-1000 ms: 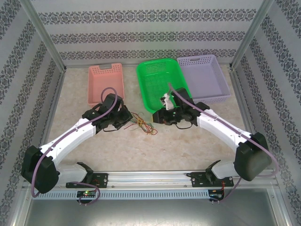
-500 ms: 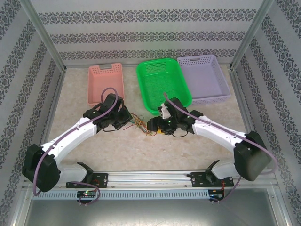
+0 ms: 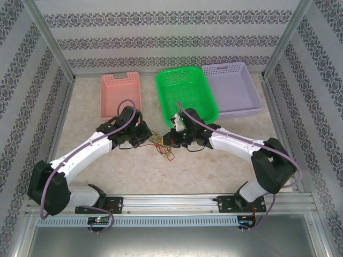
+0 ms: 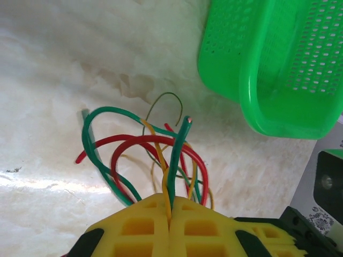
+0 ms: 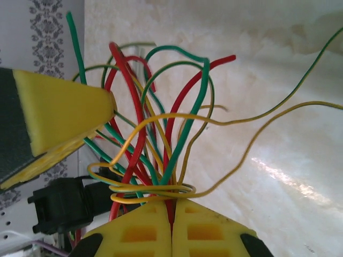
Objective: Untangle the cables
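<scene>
Cables sit bunched on the bench just before the green basket, left end effector and right end effector both clamped on strands, so draw apart slowly, minding that the looped yellow wire doesn't cinch.

Looking down from above: my left gripper and right gripper sit nose to nose at mid-table, just in front of the green basket's near-left corner. A tangle of thin cables lies between and just below them, with red, yellow and green strands looping onto the pale table toward me. Pink basket at the back left, purple basket right beside the green one. Both arms reach inward from the near rail.
</scene>
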Tool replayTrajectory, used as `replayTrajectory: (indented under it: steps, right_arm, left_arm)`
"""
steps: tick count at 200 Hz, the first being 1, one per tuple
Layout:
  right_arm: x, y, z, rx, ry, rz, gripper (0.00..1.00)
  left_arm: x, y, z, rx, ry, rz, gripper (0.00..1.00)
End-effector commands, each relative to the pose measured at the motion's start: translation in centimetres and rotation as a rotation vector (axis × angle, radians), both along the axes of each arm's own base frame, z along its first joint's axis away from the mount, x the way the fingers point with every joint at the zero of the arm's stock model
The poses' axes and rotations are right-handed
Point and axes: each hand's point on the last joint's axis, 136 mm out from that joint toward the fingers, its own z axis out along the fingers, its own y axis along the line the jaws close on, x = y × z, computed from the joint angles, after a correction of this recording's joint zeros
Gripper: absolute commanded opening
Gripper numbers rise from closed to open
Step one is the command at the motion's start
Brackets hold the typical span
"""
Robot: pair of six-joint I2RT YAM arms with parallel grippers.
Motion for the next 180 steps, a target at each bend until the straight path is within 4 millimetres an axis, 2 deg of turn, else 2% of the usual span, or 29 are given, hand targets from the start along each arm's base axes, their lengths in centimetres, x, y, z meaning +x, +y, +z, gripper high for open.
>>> replayTrajectory:
  steps: [1,17,34,43,52,69,87,104,115,180]
  right_arm:
    - [0.6,-3.0,0.7,-0.14,-0.114,-0.052,0.0]
    - [0.3,-5.0,1.2,-0.243,-0.203,-0.031,0.0]
    - [-0.3,-5.4,1.8,-0.266,-0.256,0.035,0.0]
    - [-0.6,-5.7,1.9,-0.3,-0.274,0.067,0.0]
    - [-0.7,-6.0,2.1,-0.323,-0.284,0.09,0.0]
    - [-0.5,-6.2,2.3,-0.351,-0.299,0.112,0.0]
    - [-0.3,-5.6,2.9,-0.337,-0.304,0.138,0.0]
    - [-0.3,-5.0,3.2,-0.32,-0.289,0.165,0.0]
    - [-0.4,-4.6,3.5,-0.295,-0.274,0.179,0.0]
    - [-0.9,-3.6,5.5,-0.12,-0.184,0.188,0.0]
  left_arm:
    - [0.6,0.4,3.5,0.007,-0.08,0.003,0.0]
    - [0.1,2.2,4.4,0.096,-0.092,0.024,0.02]
    - [-0.1,2.9,5.8,0.136,-0.114,0.013,0.41]
    - [0.1,2.5,6.9,0.127,-0.142,-0.017,0.49]
    - [0.4,1.7,8.1,0.107,-0.173,-0.056,0.49]
    - [0.9,-0.7,10.4,0.046,-0.252,-0.178,0.36]
    - [0.6,-3.9,11.1,-0.014,-0.277,-0.346,0.32]
    - [-0.5,-6.7,10.5,-0.021,-0.269,-0.505,0.31]
    - [-1.0,-7.6,9.5,0.003,-0.252,-0.566,0.33]
    - [-1.8,-8.5,4.8,0.0,-0.227,-0.64,0.42]
